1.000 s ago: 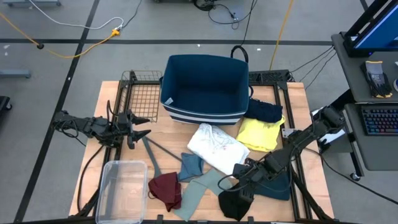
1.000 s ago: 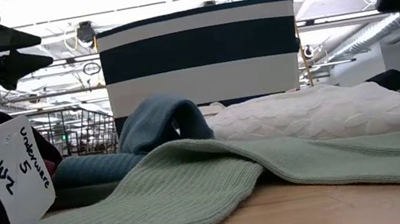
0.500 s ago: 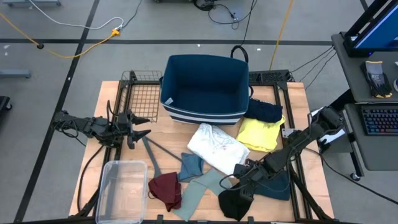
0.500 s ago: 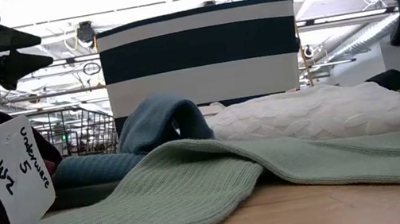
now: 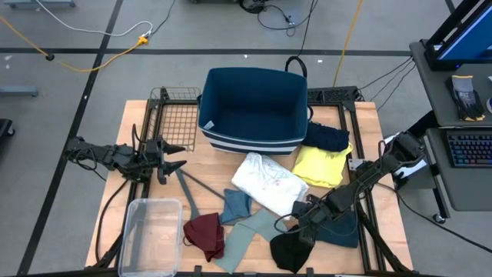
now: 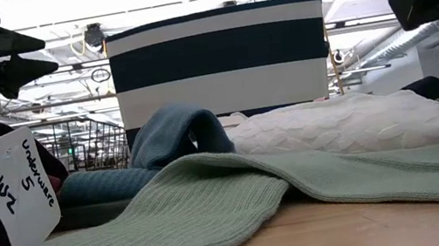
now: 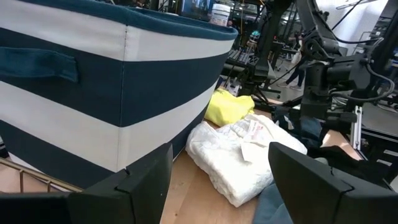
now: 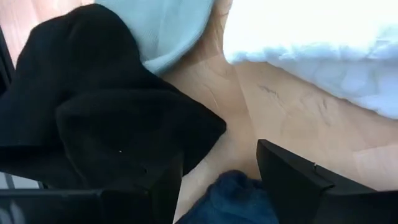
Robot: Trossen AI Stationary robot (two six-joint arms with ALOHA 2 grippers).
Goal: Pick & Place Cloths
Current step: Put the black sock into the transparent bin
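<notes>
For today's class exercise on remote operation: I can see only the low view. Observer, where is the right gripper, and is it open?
Observer: In the high view the right gripper hangs over the black cloth at the table's front, fingers open.
Operator: Is the basket empty?
Observer: Yes, the navy basket holds nothing.
Operator: And the left arm?
Observer: The left gripper waits open at the table's left edge, beside the wire rack.

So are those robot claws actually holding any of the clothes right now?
No. The right gripper hangs open above the black cloth, gripping nothing. The left gripper waits open at the table's left edge, also empty.
</notes>
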